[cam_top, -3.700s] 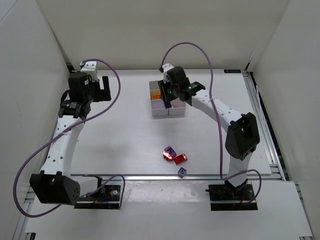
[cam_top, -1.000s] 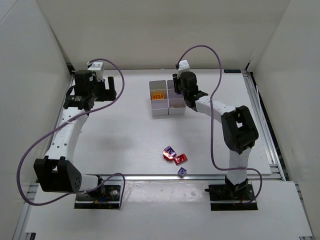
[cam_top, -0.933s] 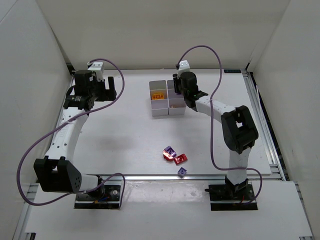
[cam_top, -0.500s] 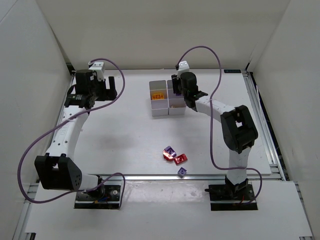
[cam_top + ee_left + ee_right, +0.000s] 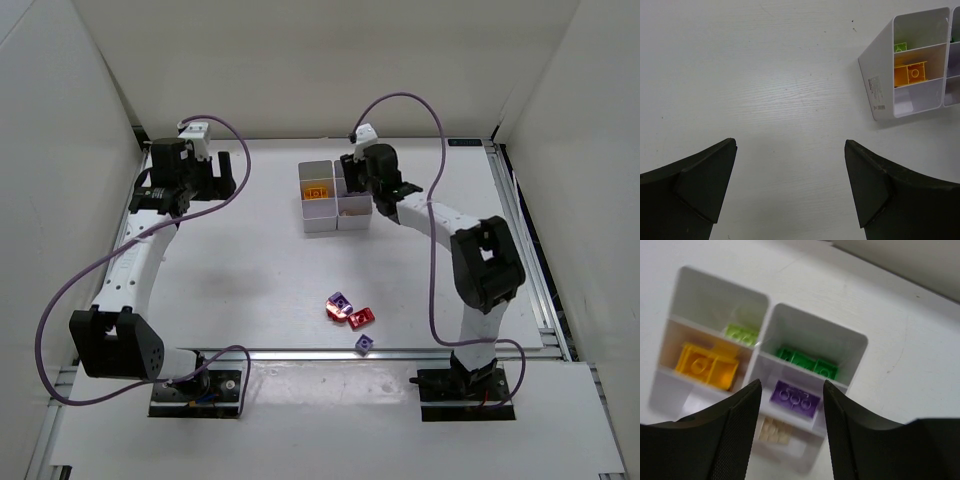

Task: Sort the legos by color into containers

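We find the containers (image 5: 855, 347) right under the right gripper (image 5: 791, 387), its jaws parted and clamping nothing. The left bins hold a yellow-green brick (image 5: 741, 333) and an orange brick (image 5: 707, 365). The right bins hold green bricks (image 5: 807, 362), a purple brick (image 5: 795, 399) and a tan brick (image 5: 772, 431). Well left of the containers, the left gripper (image 5: 790, 145) gapes wide, empty. Loose legos (image 5: 361, 317) lie on the table (image 5: 250, 270), well apart from the containers, toward the arm bases.

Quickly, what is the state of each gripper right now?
Left gripper: open, holding nothing.
Right gripper: open, holding nothing.
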